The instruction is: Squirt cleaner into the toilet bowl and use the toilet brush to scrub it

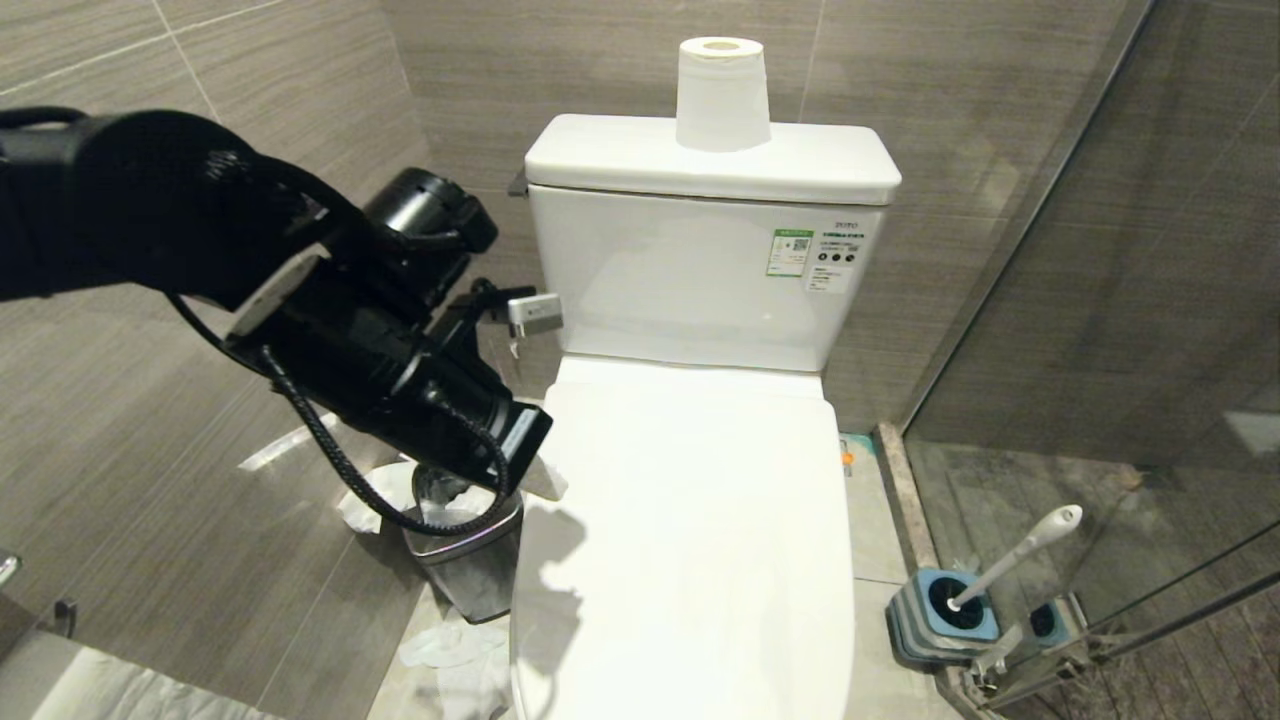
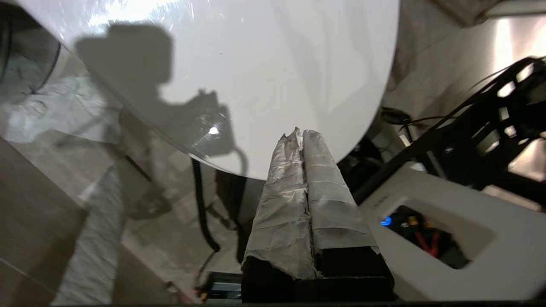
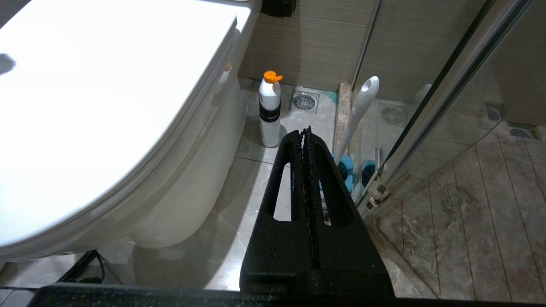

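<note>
Left hand [image 2: 302, 134] beside lid [image 1: 690, 520]

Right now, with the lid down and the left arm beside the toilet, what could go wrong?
1. The lid covers the bowl; the left gripper, jaws shut, may slip off its smooth edge.
2. The arm's dangling cable hangs over the bin and could snag it.
3. The brush leans in its holder against the glass; a poor grab may tip it.

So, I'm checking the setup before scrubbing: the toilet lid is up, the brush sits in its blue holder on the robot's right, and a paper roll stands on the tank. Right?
Not quite. The toilet lid is down, covering the bowl, as the head view shows. The rest holds: the brush sits in its blue holder on the robot's right, and a paper roll stands on the tank.
</note>
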Controlling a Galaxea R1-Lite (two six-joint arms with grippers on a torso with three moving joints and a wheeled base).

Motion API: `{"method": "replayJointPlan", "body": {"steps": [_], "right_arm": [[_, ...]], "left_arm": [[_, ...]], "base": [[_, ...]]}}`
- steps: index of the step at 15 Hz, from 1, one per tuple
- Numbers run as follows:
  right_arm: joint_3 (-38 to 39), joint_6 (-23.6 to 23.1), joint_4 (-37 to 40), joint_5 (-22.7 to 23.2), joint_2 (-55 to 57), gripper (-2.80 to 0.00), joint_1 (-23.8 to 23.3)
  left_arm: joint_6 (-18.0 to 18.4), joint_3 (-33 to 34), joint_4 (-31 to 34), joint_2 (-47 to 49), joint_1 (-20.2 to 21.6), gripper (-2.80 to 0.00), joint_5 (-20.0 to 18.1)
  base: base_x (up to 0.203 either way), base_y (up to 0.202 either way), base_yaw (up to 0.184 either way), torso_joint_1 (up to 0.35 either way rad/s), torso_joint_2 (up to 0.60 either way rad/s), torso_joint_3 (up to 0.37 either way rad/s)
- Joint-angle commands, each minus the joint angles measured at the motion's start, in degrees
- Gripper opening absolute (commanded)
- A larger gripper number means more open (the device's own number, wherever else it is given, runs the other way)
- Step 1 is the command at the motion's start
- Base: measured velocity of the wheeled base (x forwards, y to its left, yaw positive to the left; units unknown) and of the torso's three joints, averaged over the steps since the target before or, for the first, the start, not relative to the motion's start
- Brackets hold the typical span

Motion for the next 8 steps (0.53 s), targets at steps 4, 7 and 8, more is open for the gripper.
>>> {"method": "replayJointPlan", "body": {"steps": [4, 7, 8], "right_arm": [[0.0, 0.0, 0.0, 0.0, 0.0, -2.8, 0.0], [0.0, 0.0, 0.0, 0.0, 0.0, -2.8, 0.0], [0.0, 0.0, 0.0, 0.0, 0.0, -2.8, 0.0]], "left_arm": [[-18.6, -2.5, 1.4, -10.0, 0.8, -2.8, -2.1], [-22.5, -3.1, 1.0, -10.7, 1.6, -2.8, 6.4], [-22.5, -3.2, -0.1, -10.7, 1.9, -2.8, 11.5]], "base": [[0.0, 0.0, 0.0, 0.0, 0.0, 0.0], [0.0, 0.0, 0.0, 0.0, 0.0, 0.0], [0.0, 0.0, 0.0, 0.0, 0.0, 0.0]]}}
